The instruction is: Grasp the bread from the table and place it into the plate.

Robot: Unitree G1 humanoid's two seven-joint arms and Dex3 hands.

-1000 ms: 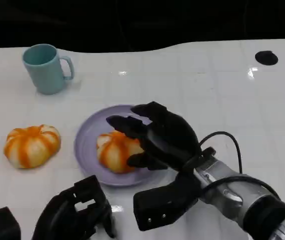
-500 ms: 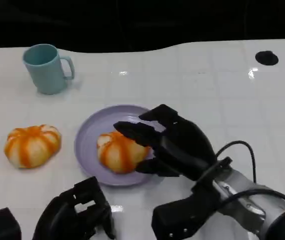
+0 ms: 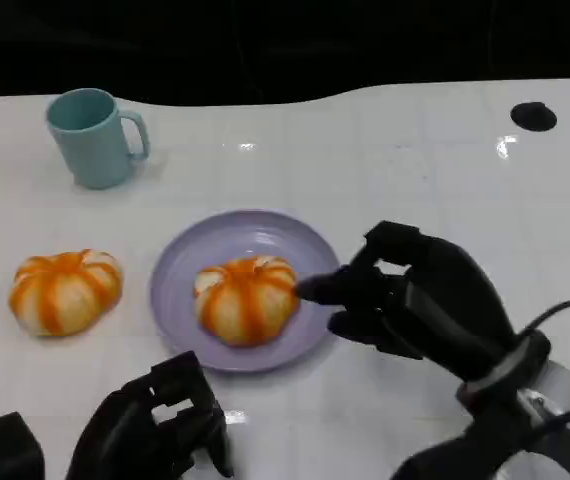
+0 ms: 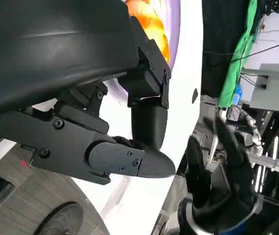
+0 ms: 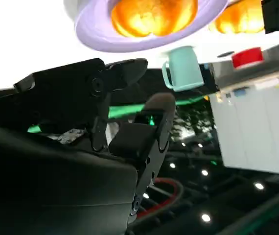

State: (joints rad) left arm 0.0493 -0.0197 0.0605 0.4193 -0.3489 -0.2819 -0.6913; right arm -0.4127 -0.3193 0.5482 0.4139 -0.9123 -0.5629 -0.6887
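One round orange-striped bread roll point(image 3: 244, 299) is found resting in the lilac round plate point(image 3: 187, 262), with the right hand point(image 3: 420, 298) empty, fingers apart, just beside the rim; release is judged done, and only retreat is called for.

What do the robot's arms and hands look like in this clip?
Both hands are matte black, built of blocky segments with visible screws: the right hand and the left hand. The right forearm is silver past a black wrist collar, with a black cable looping beside it.
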